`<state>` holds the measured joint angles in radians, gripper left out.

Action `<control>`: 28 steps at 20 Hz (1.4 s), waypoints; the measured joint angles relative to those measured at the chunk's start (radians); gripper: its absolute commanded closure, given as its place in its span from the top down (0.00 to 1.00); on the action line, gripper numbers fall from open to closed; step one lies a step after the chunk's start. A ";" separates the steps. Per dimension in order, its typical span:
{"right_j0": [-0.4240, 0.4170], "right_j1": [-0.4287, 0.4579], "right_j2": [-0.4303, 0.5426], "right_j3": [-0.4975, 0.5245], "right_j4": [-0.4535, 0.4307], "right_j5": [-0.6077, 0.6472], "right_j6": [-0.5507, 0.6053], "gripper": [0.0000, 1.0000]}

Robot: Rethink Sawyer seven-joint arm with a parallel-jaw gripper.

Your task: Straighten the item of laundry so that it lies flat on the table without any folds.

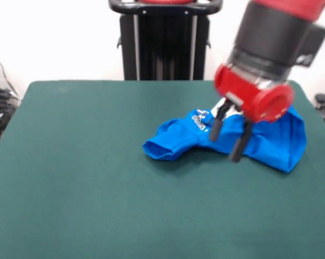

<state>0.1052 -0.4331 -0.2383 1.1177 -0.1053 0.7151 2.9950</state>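
While my arm slants down from the upper right, its red and black wrist tilted toward the camera, my gripper (227,137) hangs over the middle of the T-shirt (270,143) with its two dark fingers (215,129) spread apart and nothing held between them. I cannot tell whether the fingertips touch the blue cloth. My wrist hides the shirt's upper middle, so only a scrap of white print shows just left of the fingers. The shirt lies bunched and folded on the table (87,178), toward its right side and well short of its front edge; a sleeve-like lobe sticks out left of the gripper, and a broader blue panel spreads to its right.
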 measured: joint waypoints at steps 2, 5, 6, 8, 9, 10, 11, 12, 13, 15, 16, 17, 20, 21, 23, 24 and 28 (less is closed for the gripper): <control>-0.013 0.011 0.003 0.000 -0.009 0.000 0.000 1.00; -0.030 0.024 0.007 0.000 -0.020 0.000 0.000 1.00; -0.039 0.027 0.013 0.001 -0.021 0.000 0.000 1.00; -0.057 0.033 0.025 0.001 -0.023 0.000 0.000 1.00; -0.065 0.033 0.032 0.002 -0.023 0.000 0.000 1.00; -0.077 0.031 0.047 0.006 -0.023 0.000 0.000 1.00; -0.085 0.030 0.057 0.009 -0.023 0.000 0.000 1.00; -0.109 0.025 0.087 0.021 -0.023 0.000 0.000 1.00; -0.121 0.021 0.103 0.029 -0.023 0.000 0.000 1.00; -0.142 0.013 0.131 0.043 -0.024 0.000 0.000 1.00; -0.152 0.009 0.144 0.051 -0.024 0.000 0.000 1.00; -0.162 0.005 0.157 0.059 -0.025 0.000 -0.001 1.00; -0.189 -0.007 0.196 0.087 -0.025 0.000 -0.001 1.00; -0.193 -0.010 0.202 0.093 -0.026 0.000 -0.001 1.00; -0.208 -0.025 0.222 0.119 -0.026 0.000 -0.001 1.00; -0.214 -0.033 0.231 0.131 -0.026 0.000 -0.001 1.00; -0.228 -0.067 0.256 0.181 -0.031 0.000 -0.001 1.00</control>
<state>-0.1232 -0.4998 0.0173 1.2983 -0.1366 0.7147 2.9936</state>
